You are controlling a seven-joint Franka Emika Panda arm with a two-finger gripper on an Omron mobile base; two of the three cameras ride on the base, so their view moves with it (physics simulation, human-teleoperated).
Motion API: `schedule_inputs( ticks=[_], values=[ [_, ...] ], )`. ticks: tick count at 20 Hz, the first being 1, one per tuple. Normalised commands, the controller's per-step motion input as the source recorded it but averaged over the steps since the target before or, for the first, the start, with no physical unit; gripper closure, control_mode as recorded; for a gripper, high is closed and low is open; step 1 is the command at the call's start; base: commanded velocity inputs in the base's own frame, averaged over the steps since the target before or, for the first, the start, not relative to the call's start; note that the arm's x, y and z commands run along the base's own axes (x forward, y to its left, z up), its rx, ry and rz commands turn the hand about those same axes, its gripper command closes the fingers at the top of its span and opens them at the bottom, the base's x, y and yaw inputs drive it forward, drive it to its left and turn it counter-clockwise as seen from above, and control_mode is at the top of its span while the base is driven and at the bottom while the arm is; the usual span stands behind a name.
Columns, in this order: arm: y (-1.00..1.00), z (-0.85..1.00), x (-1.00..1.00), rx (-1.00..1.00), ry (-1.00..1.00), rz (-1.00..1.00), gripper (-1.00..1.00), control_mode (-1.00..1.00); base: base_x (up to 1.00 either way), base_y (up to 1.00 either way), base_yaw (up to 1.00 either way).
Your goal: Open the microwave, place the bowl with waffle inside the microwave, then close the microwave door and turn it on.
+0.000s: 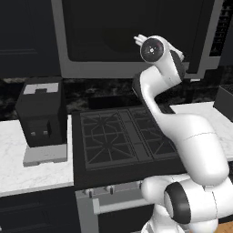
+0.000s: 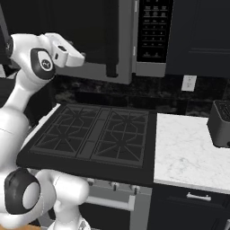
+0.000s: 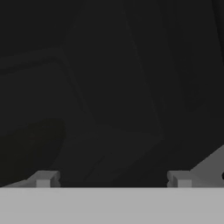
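a: microwave [image 2: 90,36] position?
b: mounted above the stove [image 2: 96,134], its door [image 1: 132,32] looks shut, handle [image 2: 112,38] beside the button panel [image 2: 154,29].
a: gripper [image 3: 113,178]?
b: fingers spread wide, holding nothing, facing dark glass.

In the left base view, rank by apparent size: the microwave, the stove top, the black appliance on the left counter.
1. microwave, cut off by the frame's top.
2. stove top, partly behind the arm, so these two are unsure.
3. black appliance, clearly smallest.

The microwave [image 1: 136,41] is running off the top edge; the arm is covering part of its door [image 2: 96,40]. The toaster [image 2: 221,123] is being cut by the right edge.
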Motion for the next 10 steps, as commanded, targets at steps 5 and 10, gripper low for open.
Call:
schedule_inputs(
  ticks=[5, 10],
  values=[
    [0.0, 0.37, 0.19, 0.0, 0.0, 0.07, -1.0, -1.0, 0.0, 0.0, 0.0],
    [-0.03, 0.21, 0.21, 0.0, -0.01, 0.1, -1.0, -1.0, 0.0, 0.0, 0.0]
  ],
)
